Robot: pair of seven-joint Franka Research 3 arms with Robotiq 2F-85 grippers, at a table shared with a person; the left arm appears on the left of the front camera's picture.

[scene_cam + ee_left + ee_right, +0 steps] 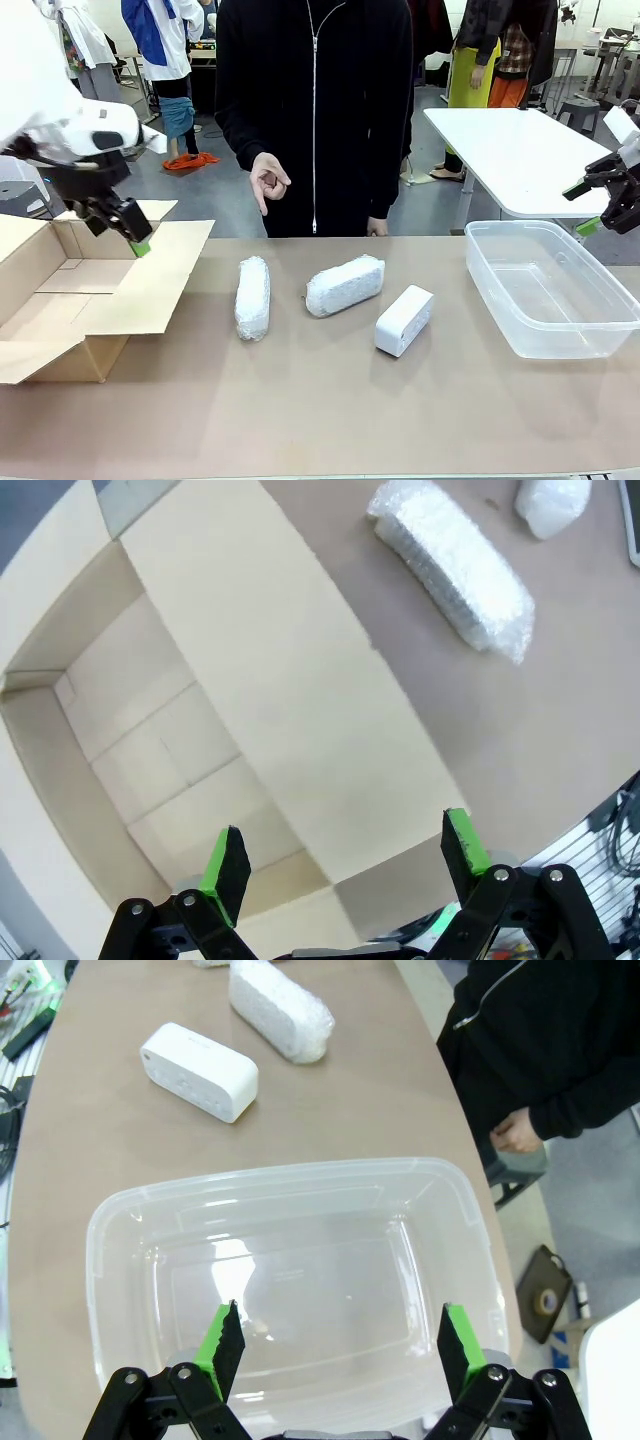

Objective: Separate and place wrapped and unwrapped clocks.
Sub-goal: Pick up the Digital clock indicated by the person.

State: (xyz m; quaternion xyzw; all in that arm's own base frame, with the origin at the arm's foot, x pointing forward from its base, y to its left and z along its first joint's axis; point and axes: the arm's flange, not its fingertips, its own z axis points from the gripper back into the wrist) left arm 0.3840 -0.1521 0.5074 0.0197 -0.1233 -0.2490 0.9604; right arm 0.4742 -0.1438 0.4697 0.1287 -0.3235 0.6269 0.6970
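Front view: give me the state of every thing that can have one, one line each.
Cardboard box, open, flaps spread, empty.
Clear plastic bin, lidless, empty.
Left bubble-wrapped bundle, wrapped, lying on the table.
Middle bubble-wrapped bundle, wrapped, lying on the table.
White clock, unwrapped, lying on the table.
Left jaws, open, empty, over the box.
Right jaws, open, empty, over the bin.

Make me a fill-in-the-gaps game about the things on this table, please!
1. On the brown table lie ____ crinkly bubble-wrapped bundles.
2. The clear plastic tub, near the smooth white rounded plastic block, stands on the robot's ____ side.
3. The left gripper hovers over the tan cardboard box with its jaws ____.

Missing words: two; right; open.
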